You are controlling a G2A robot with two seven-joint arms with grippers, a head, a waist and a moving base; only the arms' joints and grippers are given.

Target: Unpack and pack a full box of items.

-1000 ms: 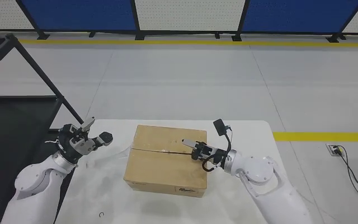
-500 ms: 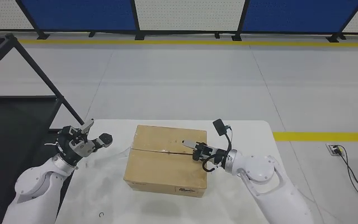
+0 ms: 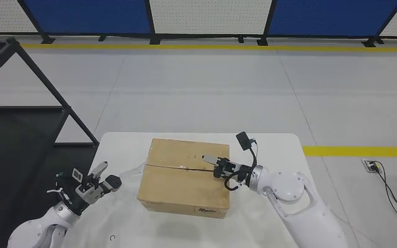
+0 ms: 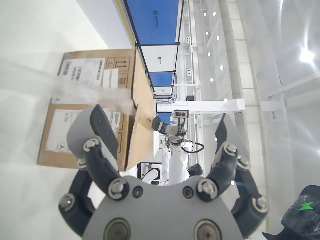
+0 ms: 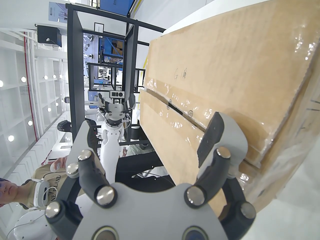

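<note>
**Seam runs arm to arm; right gripper is on it**

The box sits shut in the middle of the table. Its two top flaps meet at a seam that runs the length of the lid, from your left arm's side to your right arm's side. Whichever flap you lift, that line is what you work along.

Your right gripper is the nearer one. It hangs over the box's right end, just at the seam's end. In the right wrist view its fingers are spread wide and hold nothing. One pad lies right by the seam at the lid's edge. You cannot tell from here whether it touches the cardboard.

Your left gripper stands off the box's left end, clear of it, at about the height of the lid. Its fingers are also wide apart and grip nothing. A filmy strip of tape trails out from the seam's left end towards that side. It passes close by one finger, but contact is unclear.

In my judgement, opening the lid falls to the right arm first: the flap edge is directly beneath its fingers. The left has a gap to close.
</note>
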